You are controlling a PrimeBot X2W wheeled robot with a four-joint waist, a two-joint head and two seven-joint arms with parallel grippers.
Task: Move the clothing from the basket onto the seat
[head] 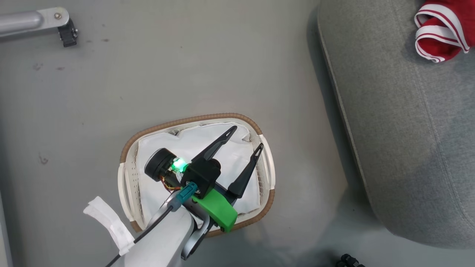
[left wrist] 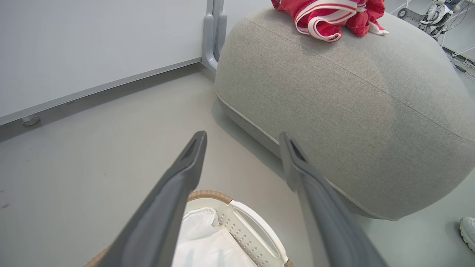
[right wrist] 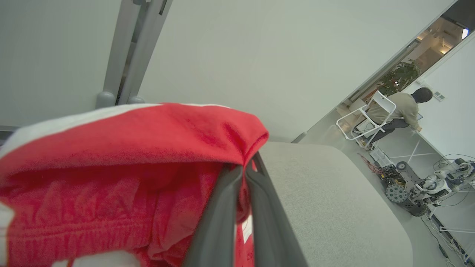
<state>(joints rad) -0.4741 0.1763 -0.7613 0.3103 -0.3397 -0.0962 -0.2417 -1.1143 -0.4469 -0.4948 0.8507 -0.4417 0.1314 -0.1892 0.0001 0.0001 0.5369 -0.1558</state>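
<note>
Right gripper (right wrist: 246, 167) is clenched on the red clothing (right wrist: 130, 167), which is bunched on the seat (right wrist: 334, 200), likely for laying down. Left gripper (head: 247, 136) is held spread and empty above the basket (head: 193, 119), where white liner (head: 200, 139) is seen. No obstruction is noted; a person (right wrist: 404, 107) is seated far off.

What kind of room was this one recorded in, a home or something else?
Probably a robotics lab, not a home: bare grey floor, plain white partition walls, and another wheeled robot with loose cables past the grey seat.
</note>
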